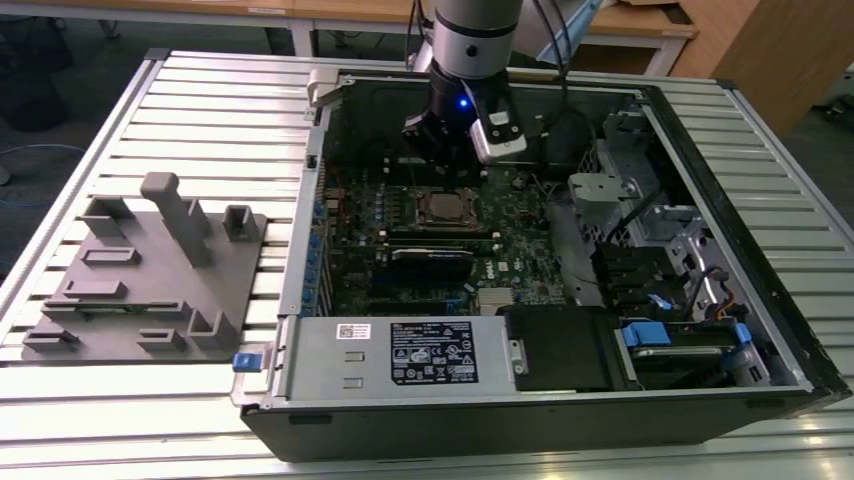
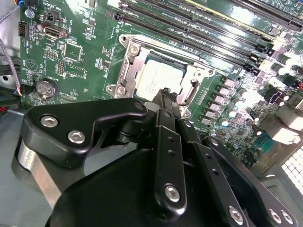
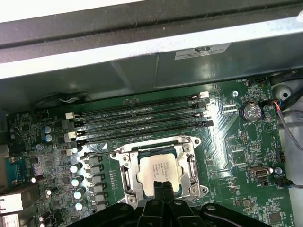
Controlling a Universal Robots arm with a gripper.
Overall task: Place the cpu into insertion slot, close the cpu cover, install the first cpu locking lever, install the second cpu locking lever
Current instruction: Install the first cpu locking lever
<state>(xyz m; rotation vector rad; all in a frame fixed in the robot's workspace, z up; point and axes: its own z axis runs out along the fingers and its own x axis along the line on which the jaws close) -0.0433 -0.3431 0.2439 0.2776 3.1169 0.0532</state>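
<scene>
Exterior view: tool [image 1: 447, 162] hovers centre frame, just above the socket [image 1: 419, 212] on the green board [image 1: 521, 240]. First wrist view: chip [image 3: 158, 171] seated, cover [image 3: 127, 176] looks down, tool clenched on nothing; locking levers probably left, can't tell

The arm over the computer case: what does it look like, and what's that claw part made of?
The arm is a silver-grey cylinder going black lower down, with a small blue light, a pale grey box clipped alongside and dark cables trailing off. Its end effector is black jointed links fastened with silver screws.
</scene>
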